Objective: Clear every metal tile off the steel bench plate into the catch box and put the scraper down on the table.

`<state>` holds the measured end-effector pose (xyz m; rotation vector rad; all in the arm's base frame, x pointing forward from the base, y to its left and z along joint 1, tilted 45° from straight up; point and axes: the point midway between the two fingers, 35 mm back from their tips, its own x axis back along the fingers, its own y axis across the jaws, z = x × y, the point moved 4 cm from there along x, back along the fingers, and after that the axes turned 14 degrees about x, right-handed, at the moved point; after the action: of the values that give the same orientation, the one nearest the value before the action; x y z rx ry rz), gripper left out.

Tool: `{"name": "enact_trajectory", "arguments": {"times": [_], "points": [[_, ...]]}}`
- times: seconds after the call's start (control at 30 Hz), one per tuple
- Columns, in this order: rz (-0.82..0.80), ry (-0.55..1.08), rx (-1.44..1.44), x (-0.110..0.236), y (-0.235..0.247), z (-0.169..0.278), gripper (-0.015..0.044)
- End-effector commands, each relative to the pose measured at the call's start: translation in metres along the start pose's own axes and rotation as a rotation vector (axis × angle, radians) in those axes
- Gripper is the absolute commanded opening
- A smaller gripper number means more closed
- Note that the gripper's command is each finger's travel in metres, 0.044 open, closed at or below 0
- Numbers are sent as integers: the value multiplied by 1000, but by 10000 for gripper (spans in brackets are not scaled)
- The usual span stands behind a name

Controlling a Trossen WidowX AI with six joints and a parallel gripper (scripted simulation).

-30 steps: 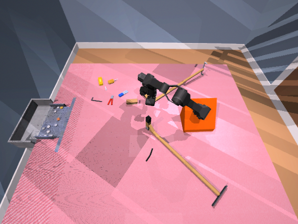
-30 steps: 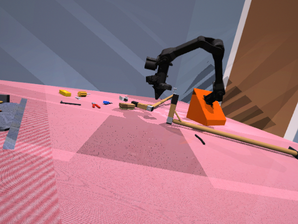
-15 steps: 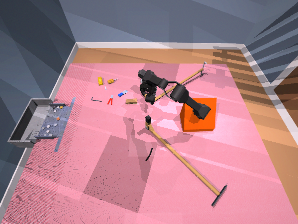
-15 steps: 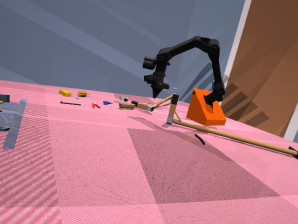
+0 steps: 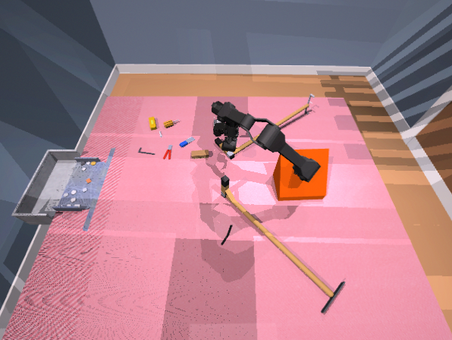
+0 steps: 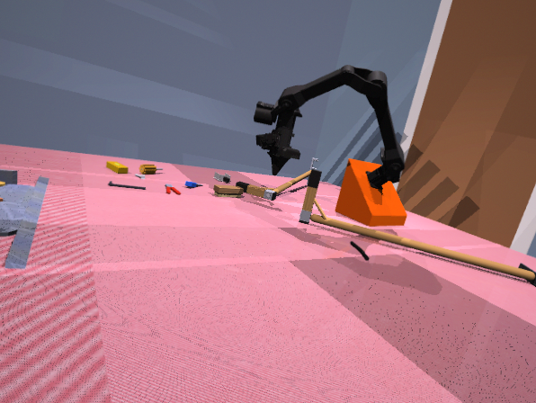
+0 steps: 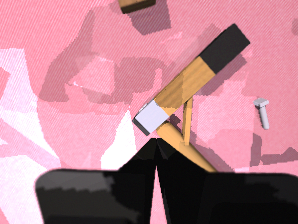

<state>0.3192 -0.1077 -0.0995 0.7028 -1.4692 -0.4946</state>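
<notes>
My gripper [image 5: 227,147] [image 6: 275,171] [image 7: 155,143] is shut and holds nothing. It hovers just above the grey-capped handle [image 5: 230,154] [image 6: 261,192] [image 7: 186,82] of a long wooden pole whose hooked far end [image 5: 312,96] lies at the back. The long scraper [image 5: 280,247] [image 6: 423,246] lies on the pink table, with its black-topped grip standing upright and its black blade [image 5: 334,297] [image 6: 528,271] at the near right. The steel bench plate [image 5: 96,172] [image 6: 20,202] at the far left bears several white tiles [image 5: 72,193] and two orange ones [image 5: 88,181]. The grey catch box [image 5: 32,190] adjoins it.
The arm stands on an orange block [image 5: 303,186] [image 6: 360,198]. To the left of the gripper lie a yellow block [image 5: 152,123], an orange-handled tool [image 5: 170,123], a black key [image 5: 145,152], red pliers [image 5: 169,155], a blue item [image 5: 186,142], a wooden block [image 5: 199,153] [image 6: 228,190] and a bolt [image 7: 262,112]. A black strip [image 5: 226,234] lies in front.
</notes>
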Motion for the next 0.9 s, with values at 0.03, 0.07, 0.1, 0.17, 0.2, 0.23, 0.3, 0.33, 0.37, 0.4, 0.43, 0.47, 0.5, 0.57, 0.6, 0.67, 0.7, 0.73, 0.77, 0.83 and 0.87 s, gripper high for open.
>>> {"name": "enact_trajectory", "arguments": {"times": [0.03,0.07,0.1,0.17,0.2,0.23,0.3,0.33,0.37,0.4,0.43,0.47,0.5,0.57,0.6,0.67,0.7,0.73,0.77,0.83,0.87], "points": [[5,1,4,1,-10,2,0],[5,1,4,1,-12,2,0],[5,1,4,1,-13,3,0],[5,2,4,1,-17,4,0],[5,2,4,1,-18,4,0],[6,2,4,1,-20,5,0],[6,2,4,1,-23,6,0],[6,2,4,1,-25,6,0],[6,2,4,1,-26,7,0],[6,2,4,1,-28,7,0],[6,2,4,0,-29,8,0],[6,2,4,0,-31,9,0],[6,2,4,0,-32,9,0],[5,2,4,0,-36,10,0],[5,2,4,0,-37,11,0],[5,2,4,0,-40,12,0],[5,2,5,0,-42,13,0],[5,2,5,0,-43,13,0],[5,2,5,0,-45,14,0],[5,2,5,0,-48,15,0],[5,2,5,-1,-50,16,0]]}}
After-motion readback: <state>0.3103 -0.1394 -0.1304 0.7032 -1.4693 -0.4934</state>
